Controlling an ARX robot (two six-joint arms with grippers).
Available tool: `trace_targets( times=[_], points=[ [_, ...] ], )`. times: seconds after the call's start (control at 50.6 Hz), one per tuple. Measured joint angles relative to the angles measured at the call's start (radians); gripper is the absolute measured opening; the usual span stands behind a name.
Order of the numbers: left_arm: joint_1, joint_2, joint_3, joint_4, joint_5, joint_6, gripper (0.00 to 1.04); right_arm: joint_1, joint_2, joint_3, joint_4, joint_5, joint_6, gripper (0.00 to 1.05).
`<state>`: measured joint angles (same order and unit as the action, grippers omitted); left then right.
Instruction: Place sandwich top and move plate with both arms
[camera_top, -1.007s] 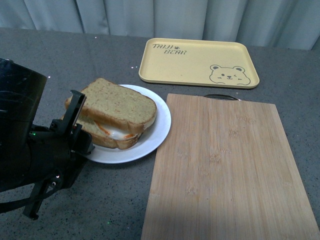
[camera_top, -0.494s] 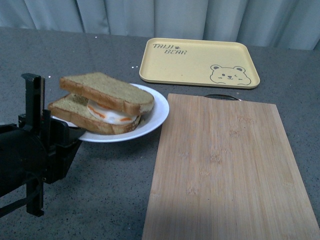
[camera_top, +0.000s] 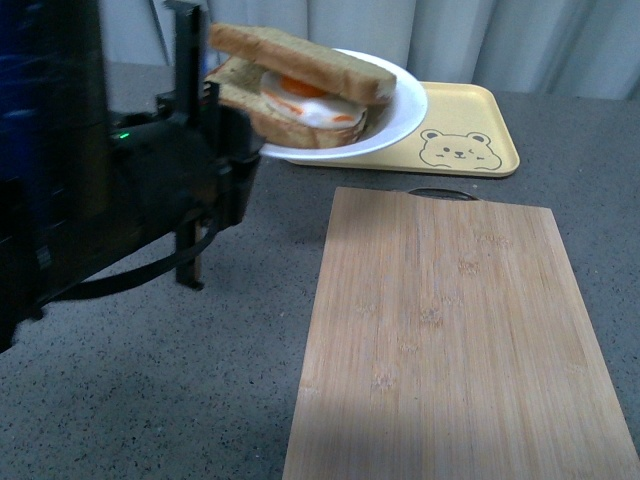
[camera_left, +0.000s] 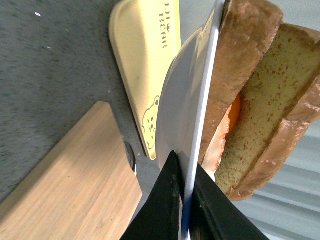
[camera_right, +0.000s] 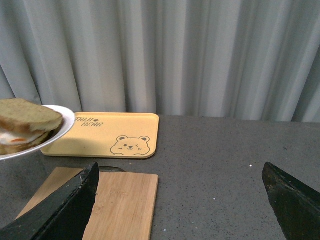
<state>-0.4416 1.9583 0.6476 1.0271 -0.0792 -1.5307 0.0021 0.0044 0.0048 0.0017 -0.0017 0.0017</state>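
The white plate (camera_top: 404, 112) hangs in the air above the table, near the yellow tray's left end. It carries a sandwich: the plain sandwich top (camera_top: 300, 58) lies on an egg-bearing slice (camera_top: 305, 108). My left gripper (camera_top: 243, 150) is shut on the plate's left rim. In the left wrist view its black fingers pinch the thin plate edge (camera_left: 200, 100) at my left gripper (camera_left: 186, 200), with the sandwich top (camera_left: 282, 95) on the far side. My right gripper (camera_right: 180, 200) stands open over bare table; the plate (camera_right: 64, 125) shows far to one side of it.
A yellow bear tray (camera_top: 455, 135) lies at the back of the grey table. A bamboo cutting board (camera_top: 450, 330) fills the front right. Grey curtains (camera_right: 190, 55) hang behind. My bulky left arm (camera_top: 90, 180) blocks the left side of the front view.
My left gripper has lifted the plate with the sandwich off the table and carried it up and back-right toward the tray. The board and tray have not moved.
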Motion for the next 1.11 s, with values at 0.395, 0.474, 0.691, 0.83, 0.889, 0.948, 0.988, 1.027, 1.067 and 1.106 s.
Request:
trace_targets(
  times=[0.395, 0.474, 0.691, 0.83, 0.889, 0.948, 0.988, 1.027, 1.067, 1.106],
  points=[
    [-0.086, 0.403, 0.74, -0.397, -0.102, -0.016, 0.04, 0.0, 0.0, 0.0, 0.0, 0.0, 0.0, 0.95],
    [-0.093, 0.45, 0.828, -0.466, -0.109, -0.02, 0.04, 0.0, 0.0, 0.0, 0.0, 0.0, 0.0, 0.95],
    [-0.097, 0.537, 1.01, -0.642, -0.121, -0.019, 0.04, 0.0, 0.0, 0.0, 0.0, 0.0, 0.0, 0.95],
    [-0.097, 0.546, 1.042, -0.687, -0.125, -0.013, 0.17, 0.0, 0.0, 0.0, 0.0, 0.0, 0.0, 0.95],
    [-0.096, 0.541, 1.043, -0.684, -0.121, -0.006, 0.29, 0.0, 0.0, 0.0, 0.0, 0.0, 0.0, 0.95],
    [-0.095, 0.532, 1.035, -0.684, -0.117, 0.005, 0.4, 0.0, 0.0, 0.0, 0.0, 0.0, 0.0, 0.95],
    [-0.095, 0.519, 1.02, -0.685, -0.108, 0.014, 0.47, 0.0, 0.0, 0.0, 0.0, 0.0, 0.0, 0.95],
    [-0.095, 0.507, 1.007, -0.689, -0.104, 0.025, 0.53, 0.0, 0.0, 0.0, 0.0, 0.0, 0.0, 0.95],
    [-0.095, 0.488, 0.986, -0.694, -0.105, 0.049, 0.6, 0.0, 0.0, 0.0, 0.0, 0.0, 0.0, 0.95],
    [-0.094, 0.467, 0.959, -0.689, -0.108, 0.082, 0.67, 0.0, 0.0, 0.0, 0.0, 0.0, 0.0, 0.95]
  ],
)
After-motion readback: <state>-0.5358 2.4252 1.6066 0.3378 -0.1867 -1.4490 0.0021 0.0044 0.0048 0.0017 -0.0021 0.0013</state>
